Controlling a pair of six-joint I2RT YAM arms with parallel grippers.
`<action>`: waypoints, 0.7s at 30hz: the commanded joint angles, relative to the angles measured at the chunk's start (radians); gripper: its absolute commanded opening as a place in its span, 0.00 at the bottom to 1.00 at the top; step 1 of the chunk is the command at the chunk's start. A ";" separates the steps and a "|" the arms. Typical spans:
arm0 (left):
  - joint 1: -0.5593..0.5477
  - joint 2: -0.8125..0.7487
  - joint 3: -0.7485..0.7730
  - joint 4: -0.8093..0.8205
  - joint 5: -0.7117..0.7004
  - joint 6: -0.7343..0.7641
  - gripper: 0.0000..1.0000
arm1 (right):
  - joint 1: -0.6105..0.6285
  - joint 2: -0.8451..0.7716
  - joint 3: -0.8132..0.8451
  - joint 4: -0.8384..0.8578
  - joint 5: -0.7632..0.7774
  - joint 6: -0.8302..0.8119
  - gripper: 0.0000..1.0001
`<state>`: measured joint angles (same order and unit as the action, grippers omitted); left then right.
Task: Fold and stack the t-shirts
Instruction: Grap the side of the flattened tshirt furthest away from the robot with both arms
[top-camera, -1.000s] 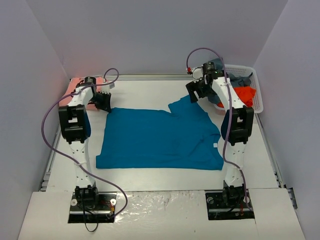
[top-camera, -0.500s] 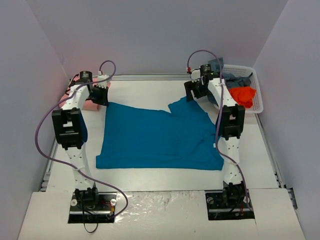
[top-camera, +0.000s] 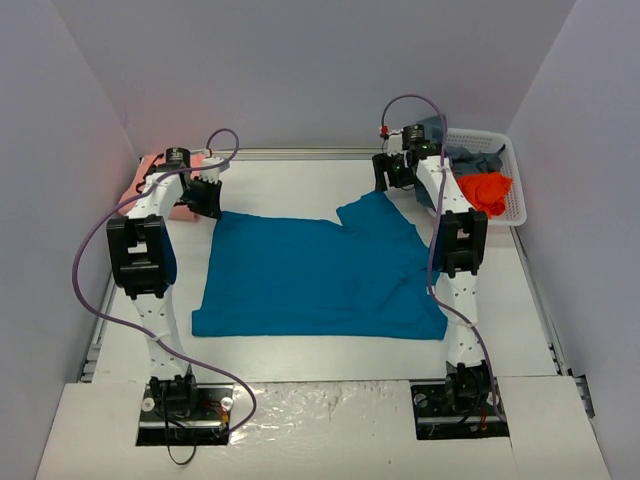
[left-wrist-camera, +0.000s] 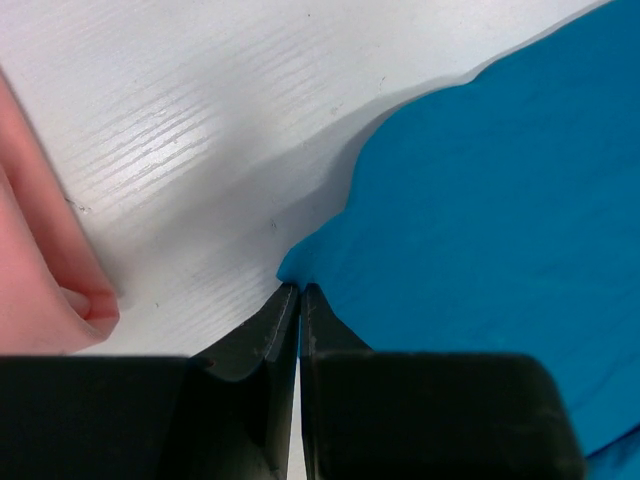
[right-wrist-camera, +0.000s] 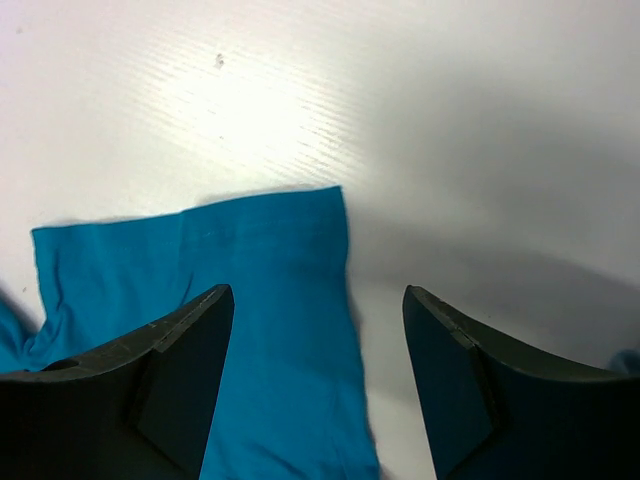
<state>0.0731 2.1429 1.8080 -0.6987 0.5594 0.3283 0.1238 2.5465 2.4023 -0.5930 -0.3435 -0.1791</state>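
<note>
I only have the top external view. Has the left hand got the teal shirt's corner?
Observer: The left hand is shut, tips at the corner of the teal shirt; whether cloth is pinched, I cannot tell.
Operator: And the right hand?
Observer: The right hand is open, the sleeve lying flat in the gap between its fingers.
Operator: Is the pink shirt touching that corner?
Observer: No, bare table separates the pink shirt from it.
</note>
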 joint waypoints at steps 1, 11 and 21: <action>-0.006 -0.069 0.004 0.004 0.007 0.018 0.02 | -0.004 0.038 0.043 0.022 0.049 0.033 0.64; -0.010 -0.061 0.005 0.007 0.010 0.020 0.02 | -0.006 0.080 0.052 0.027 0.018 0.038 0.59; -0.012 -0.041 -0.003 0.005 0.014 0.026 0.02 | -0.004 0.118 0.054 0.024 -0.029 0.033 0.34</action>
<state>0.0711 2.1429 1.8042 -0.6971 0.5598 0.3340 0.1238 2.6369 2.4241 -0.5579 -0.3355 -0.1516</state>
